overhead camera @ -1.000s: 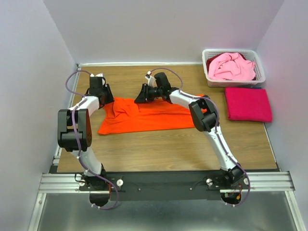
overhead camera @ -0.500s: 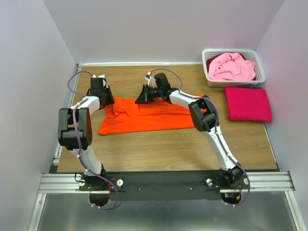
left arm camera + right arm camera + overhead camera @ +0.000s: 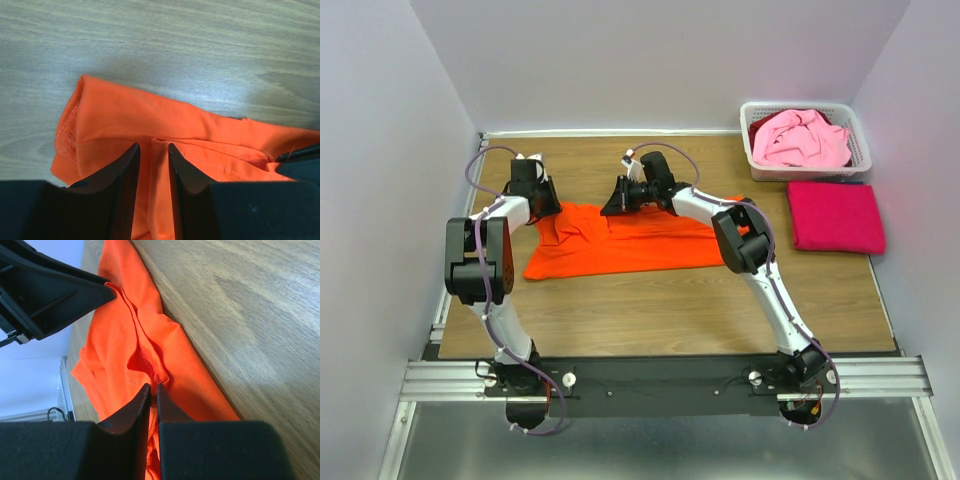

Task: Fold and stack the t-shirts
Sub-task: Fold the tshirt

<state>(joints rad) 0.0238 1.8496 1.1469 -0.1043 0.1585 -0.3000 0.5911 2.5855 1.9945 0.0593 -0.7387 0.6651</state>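
left arm (image 3: 475,262) edged rightward; basket (image 3: 810,172) beyond magenta shirt (image 3: 835,216).

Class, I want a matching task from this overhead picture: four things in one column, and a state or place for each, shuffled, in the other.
Column one
1. bright orange cloth t-shirt
2. magenta-red cloth t-shirt
3. pale pink cloth t-shirt
4. white slotted plastic basket

Column two
A. crumpled in a heap
B. stands in the far right corner
C. folded into a neat rectangle
D. lying flattened out, left of the others

Pairs: 1-D, 2-C, 3-A, 4-B
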